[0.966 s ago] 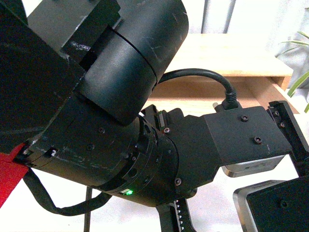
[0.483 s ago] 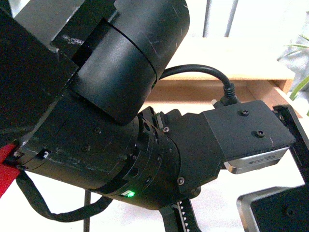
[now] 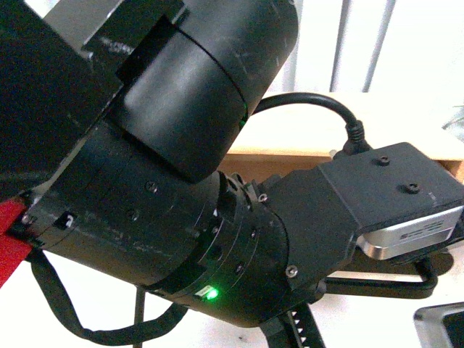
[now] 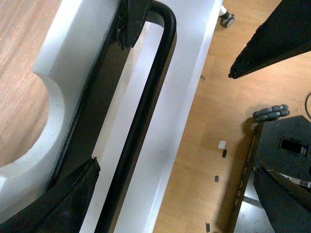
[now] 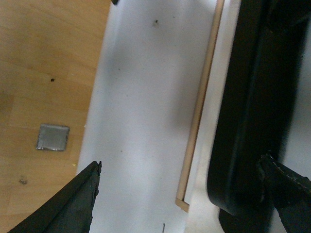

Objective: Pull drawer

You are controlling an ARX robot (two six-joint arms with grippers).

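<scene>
In the left wrist view the drawer shows its white front, the half-round notch in its top edge and light wood inside. Its long black bar handle runs along the front. My left gripper is open and straddles the front. The handle passes close to one fingertip, and the other fingertip hangs over the floor. My right gripper is open over a white panel, with a black part by one fingertip. The left arm fills the front view.
A light wood shelf stands behind the arm. The wood floor lies below the drawer, with a caster wheel and the robot's dark base. A small silver square lies on the floor. A black bar shows under the wrist camera.
In the front view the left arm's wrist block has shifted right and slightly higher. The wood shelf behind sits lower in the frame, and the plant at the right edge has nearly left the view.
</scene>
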